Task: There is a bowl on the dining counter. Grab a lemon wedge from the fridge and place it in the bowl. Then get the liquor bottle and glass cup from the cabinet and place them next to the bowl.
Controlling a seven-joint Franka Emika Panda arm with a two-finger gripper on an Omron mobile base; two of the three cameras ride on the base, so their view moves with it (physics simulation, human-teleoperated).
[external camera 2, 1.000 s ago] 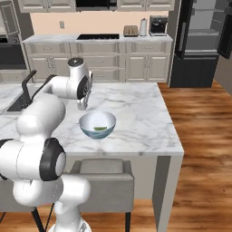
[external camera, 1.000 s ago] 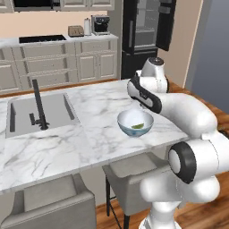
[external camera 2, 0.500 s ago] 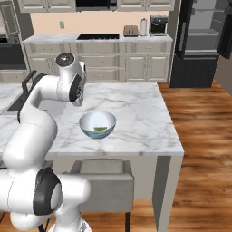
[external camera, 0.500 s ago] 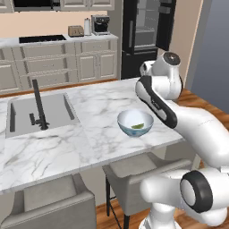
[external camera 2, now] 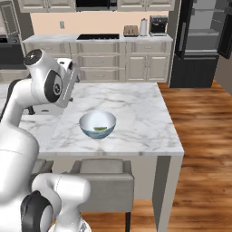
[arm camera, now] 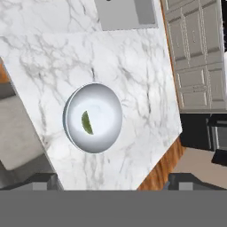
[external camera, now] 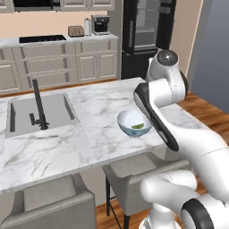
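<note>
With the lemon wedge (arm camera: 87, 123) now lying in the bowl (arm camera: 73, 133) on the counter (arm camera: 133, 80) directly below it, the end effector (arm camera: 113, 179), fingers spread wide and empty, has lifted higher than a second ago, leaving bottle and cup to fetch.

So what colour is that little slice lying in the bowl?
Green: the lemon wedge lies in the white bowl, clearest in the hand view.
</note>
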